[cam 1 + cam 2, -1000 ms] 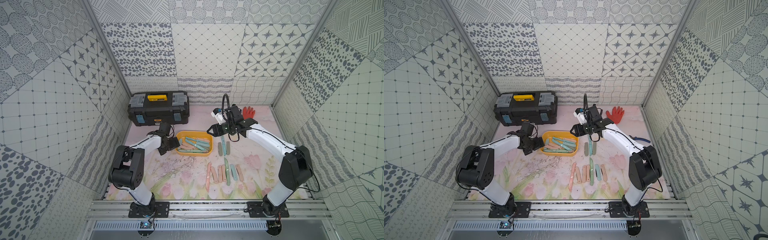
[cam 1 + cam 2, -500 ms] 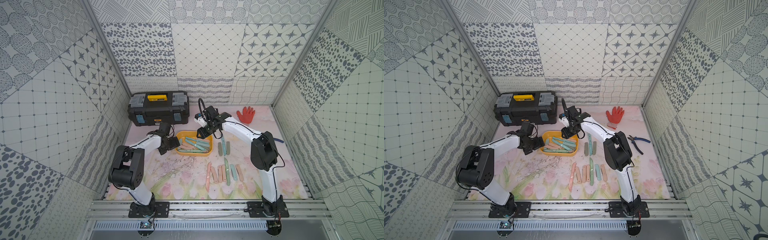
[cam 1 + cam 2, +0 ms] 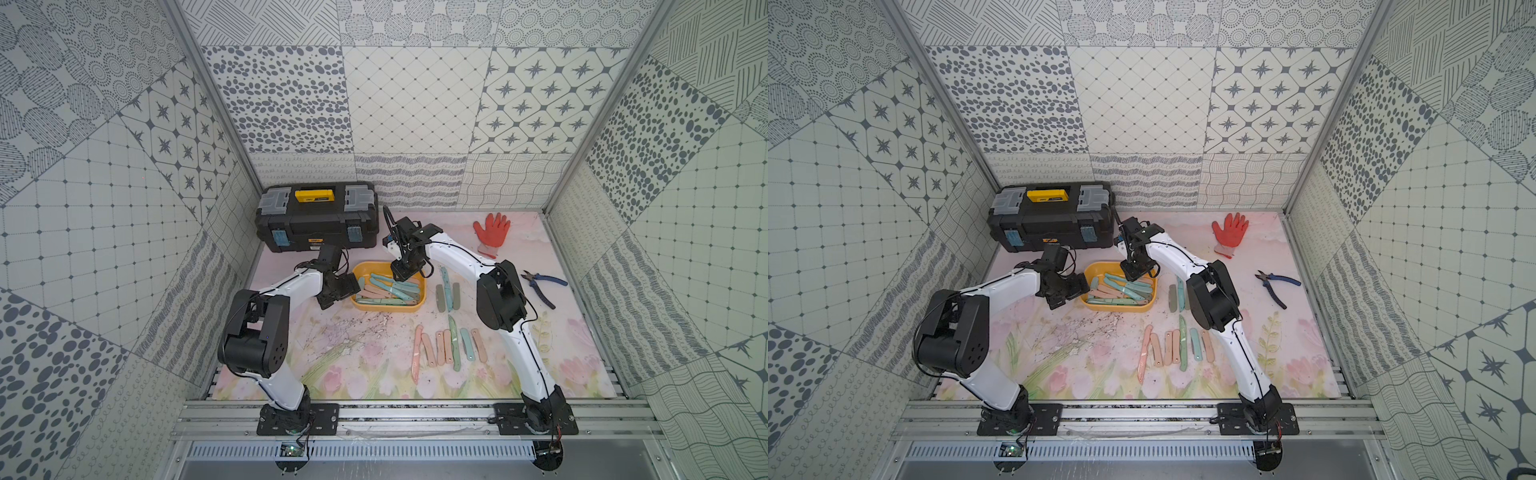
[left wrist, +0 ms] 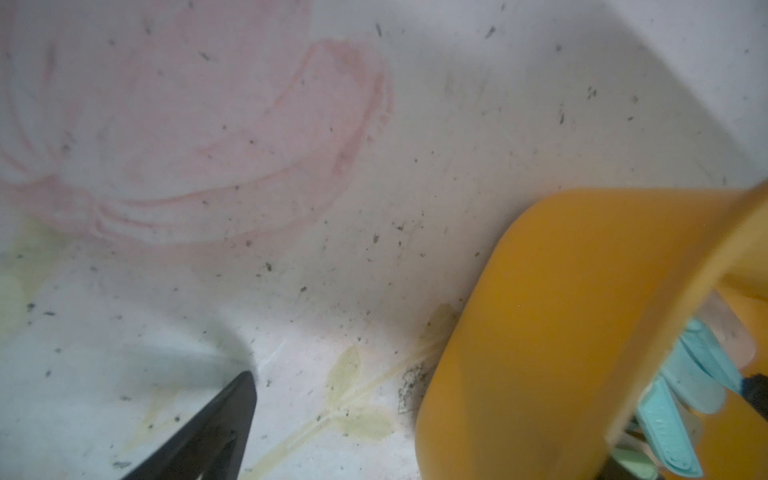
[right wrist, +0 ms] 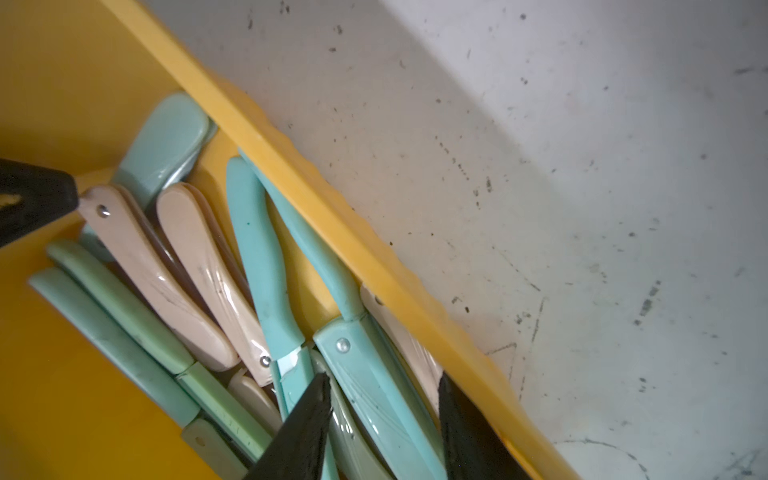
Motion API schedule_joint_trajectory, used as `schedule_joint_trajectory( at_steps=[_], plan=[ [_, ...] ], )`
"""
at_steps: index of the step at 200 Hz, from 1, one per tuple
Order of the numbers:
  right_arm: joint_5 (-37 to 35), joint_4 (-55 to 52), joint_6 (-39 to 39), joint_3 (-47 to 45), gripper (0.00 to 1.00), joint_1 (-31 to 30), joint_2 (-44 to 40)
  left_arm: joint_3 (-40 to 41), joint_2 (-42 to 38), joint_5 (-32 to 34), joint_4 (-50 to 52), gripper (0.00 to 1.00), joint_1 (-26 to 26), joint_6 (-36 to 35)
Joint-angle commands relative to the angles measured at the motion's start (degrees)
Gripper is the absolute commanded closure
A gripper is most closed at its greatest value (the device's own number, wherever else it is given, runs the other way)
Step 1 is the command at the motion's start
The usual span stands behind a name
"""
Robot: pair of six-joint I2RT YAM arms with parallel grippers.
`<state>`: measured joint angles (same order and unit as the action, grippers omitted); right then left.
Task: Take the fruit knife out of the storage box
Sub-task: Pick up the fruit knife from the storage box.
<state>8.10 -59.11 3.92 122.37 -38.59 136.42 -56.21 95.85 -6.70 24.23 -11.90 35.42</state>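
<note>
The yellow storage box (image 3: 388, 308) (image 3: 1119, 307) sits mid-table and holds several folding fruit knives with teal, green and pink handles (image 3: 390, 286). My right gripper (image 3: 404, 274) (image 3: 1133, 272) reaches down into its far right corner. In the right wrist view that gripper (image 5: 382, 376) is open, its fingers on either side of a teal fruit knife (image 5: 353, 353) lying along the box's rim (image 5: 332, 208). My left gripper (image 3: 343, 289) (image 4: 498, 380) is open across the box's left end wall (image 4: 540, 311). Its outer finger (image 4: 224, 415) stands apart from the wall.
A black toolbox (image 3: 318, 220) stands behind the box. A red glove (image 3: 492, 232) and blue-handled pliers (image 3: 542, 286) lie at the right. Three knives (image 3: 446, 291) lie beside the box, and a row of several more (image 3: 446, 349) lies nearer the front.
My right arm has swung left from over the loose knives to the box and dipped into it, with its jaws narrowing. The left arm has not moved.
</note>
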Motion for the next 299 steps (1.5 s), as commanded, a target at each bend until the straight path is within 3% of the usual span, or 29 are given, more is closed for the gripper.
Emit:
schedule_joint_trajectory(
  at_steps=[1,109,206,247,299],
  plan=[
    [-1.6,-2.7,1.7,2.3,0.55,-0.9,1.0,-0.7,0.3,0.3,0.7,0.09,0.2,-0.4],
    [-3.2,-2.1,1.8,2.6,0.55,-1.4,3.1,-0.6,0.1,0.4,0.9,0.09,0.2,-0.4],
    [-5.4,-8.6,3.6,9.5,0.55,-2.2,9.0,-0.5,0.1,0.7,0.9,0.09,0.2,-0.5],
    [-6.5,-9.0,3.9,9.5,0.75,-2.3,9.4,-0.4,0.0,0.6,0.9,0.09,0.2,-0.5],
    [-5.6,-9.0,4.8,9.3,0.8,-2.7,8.4,-0.4,0.0,0.8,1.0,0.09,0.2,-0.5]
  ],
)
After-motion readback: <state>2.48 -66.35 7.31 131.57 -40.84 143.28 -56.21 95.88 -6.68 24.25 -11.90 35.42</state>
